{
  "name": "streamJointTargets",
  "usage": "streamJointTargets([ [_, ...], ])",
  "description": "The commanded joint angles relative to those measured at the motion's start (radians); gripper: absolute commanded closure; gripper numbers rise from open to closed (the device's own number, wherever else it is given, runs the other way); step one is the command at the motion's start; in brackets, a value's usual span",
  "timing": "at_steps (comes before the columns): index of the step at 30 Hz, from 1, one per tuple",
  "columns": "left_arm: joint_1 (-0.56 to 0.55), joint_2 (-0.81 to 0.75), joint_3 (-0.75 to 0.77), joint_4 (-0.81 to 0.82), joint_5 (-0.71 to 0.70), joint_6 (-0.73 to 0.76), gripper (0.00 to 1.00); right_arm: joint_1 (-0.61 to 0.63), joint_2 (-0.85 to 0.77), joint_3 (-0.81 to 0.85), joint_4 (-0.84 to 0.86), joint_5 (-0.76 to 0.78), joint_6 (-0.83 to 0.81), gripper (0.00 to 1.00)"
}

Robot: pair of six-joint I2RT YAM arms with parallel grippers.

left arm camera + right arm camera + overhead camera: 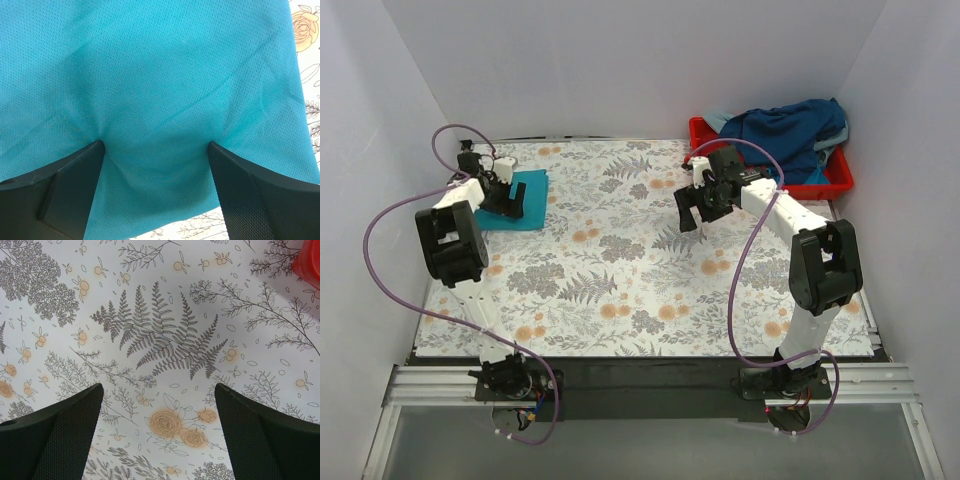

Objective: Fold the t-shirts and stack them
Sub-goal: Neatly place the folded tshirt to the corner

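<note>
A folded teal-turquoise t-shirt (525,203) lies flat at the table's far left. My left gripper (508,198) is open and presses down on it; in the left wrist view both fingers rest on the teal cloth (165,90), which dimples between them. A heap of navy blue and teal t-shirts (790,135) fills the red tray at the far right. My right gripper (700,205) is open and empty, held above the bare floral tablecloth (160,340), left of the tray.
The red plastic tray (820,185) stands at the back right corner; its corner shows in the right wrist view (310,262). White walls close in the table on three sides. The floral cloth (620,270) covers the table.
</note>
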Motion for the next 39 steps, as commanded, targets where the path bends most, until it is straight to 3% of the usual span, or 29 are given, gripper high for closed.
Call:
streamJointTargets([
  [1,0.023,0.150,-0.019,-0.176,-0.068,0.101,0.17,-0.003,-0.028,0.014,-0.007,-0.013,-0.020,0.02],
  [7,0.059,0.074,0.050,-0.195,-0.002,0.099,0.15,-0.003,-0.055,-0.003,-0.006,-0.029,-0.024,0.02],
  [14,0.059,-0.076,0.152,-0.261,0.063,-0.059,0.14,-0.003,-0.082,0.006,-0.009,-0.029,-0.026,0.02],
  [20,0.059,-0.216,0.024,-0.278,0.054,-0.146,0.14,-0.003,-0.127,-0.030,-0.001,-0.027,-0.029,0.02],
  [28,0.059,-0.388,-0.256,-0.201,0.009,-0.249,0.11,-0.001,-0.167,-0.014,-0.003,-0.009,-0.028,0.02],
  [39,-0.019,-0.310,-0.365,-0.034,-0.187,-0.390,0.10,-0.003,-0.180,-0.012,-0.018,-0.007,-0.041,0.02],
])
